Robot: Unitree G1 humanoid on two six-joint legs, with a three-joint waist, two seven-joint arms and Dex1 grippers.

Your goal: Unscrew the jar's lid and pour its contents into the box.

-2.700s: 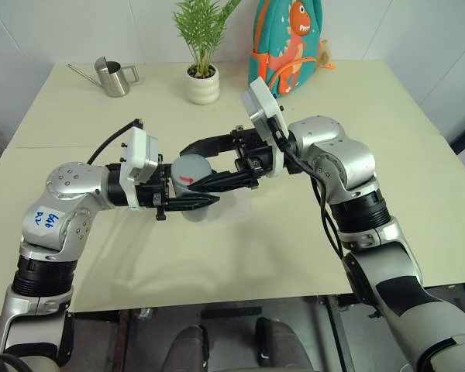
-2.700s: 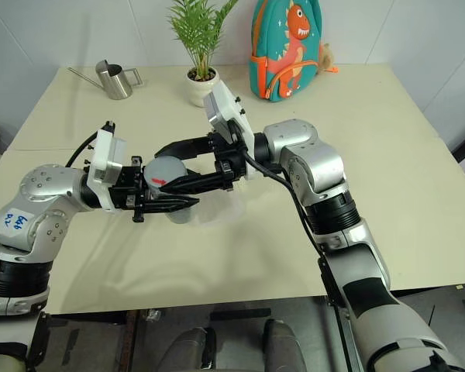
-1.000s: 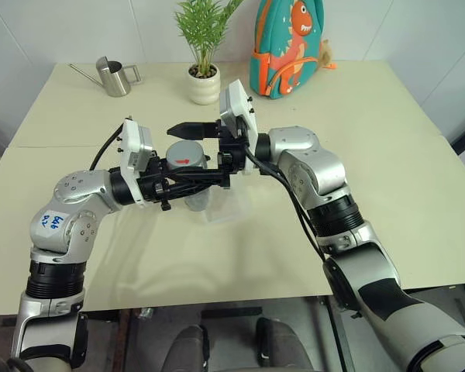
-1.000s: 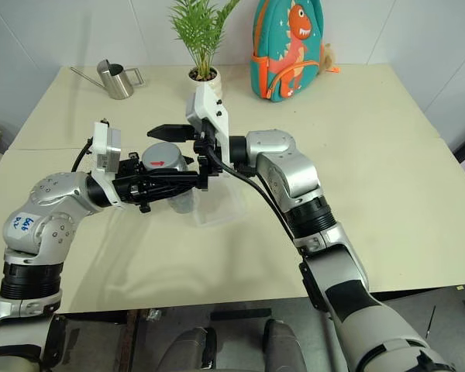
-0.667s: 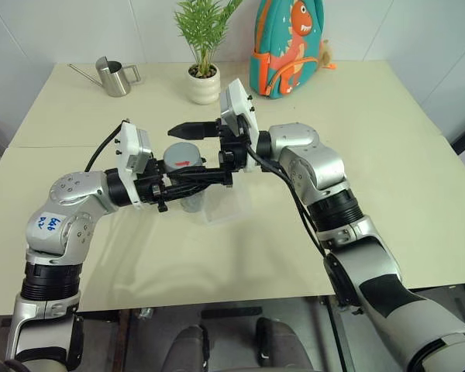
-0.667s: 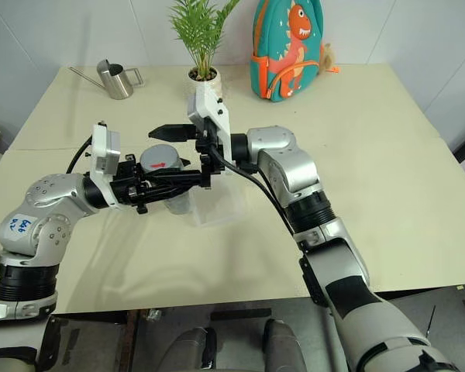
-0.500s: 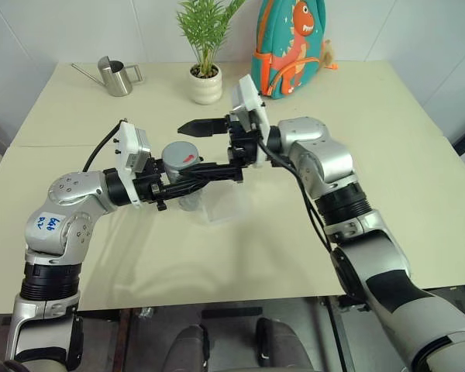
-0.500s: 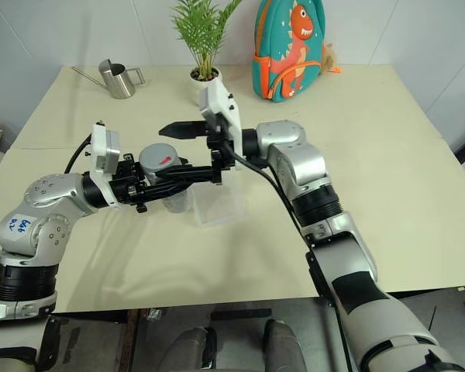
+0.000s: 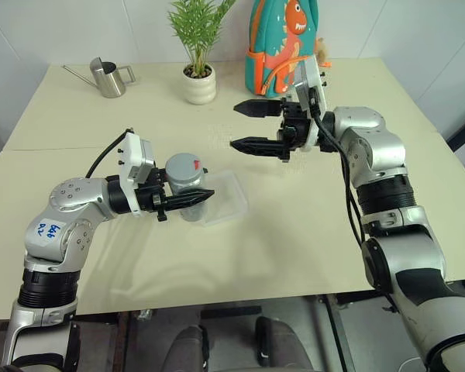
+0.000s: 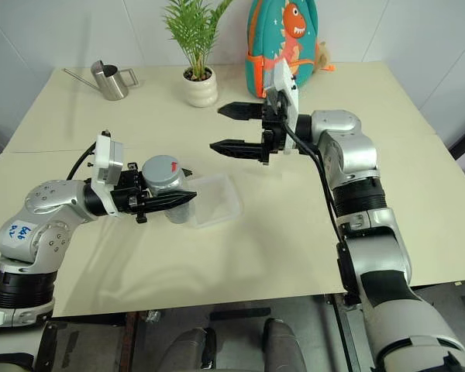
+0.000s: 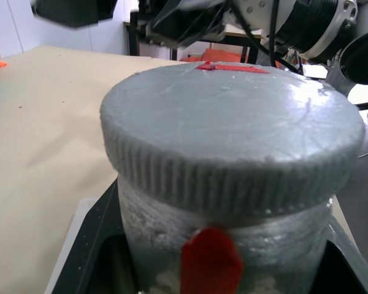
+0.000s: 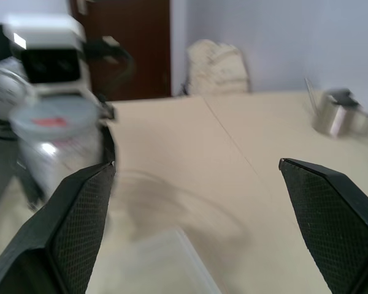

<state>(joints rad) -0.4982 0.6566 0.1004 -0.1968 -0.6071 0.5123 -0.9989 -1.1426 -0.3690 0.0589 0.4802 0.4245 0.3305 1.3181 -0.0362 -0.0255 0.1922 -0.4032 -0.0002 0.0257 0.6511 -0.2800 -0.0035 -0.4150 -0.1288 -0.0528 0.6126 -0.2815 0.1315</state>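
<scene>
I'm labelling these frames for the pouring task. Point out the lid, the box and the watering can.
lid (image 9: 184, 163), left eye view, on its flat grey top.
box (image 9: 231, 195), left eye view, on its clear floor beside the jar.
watering can (image 10: 115, 82), right eye view, on its steel body.

A wide table with a pale cream top (image 9: 124, 256) carries everything, and a thin seam crosses its left part. At about 11 o'clock stands a small steel watering can with a long thin spout (image 9: 108, 76). At 12 o'clock is a white ribbed pot with a green leafy plant (image 9: 199, 81). Just beside it, toward 1 o'clock, a teal backpack with an orange dinosaur picture (image 9: 281, 44) stands at the far edge. Near the centre, slightly toward 9 o'clock, lies a shallow clear frosted plastic box with rounded corners (image 9: 227, 198).
</scene>
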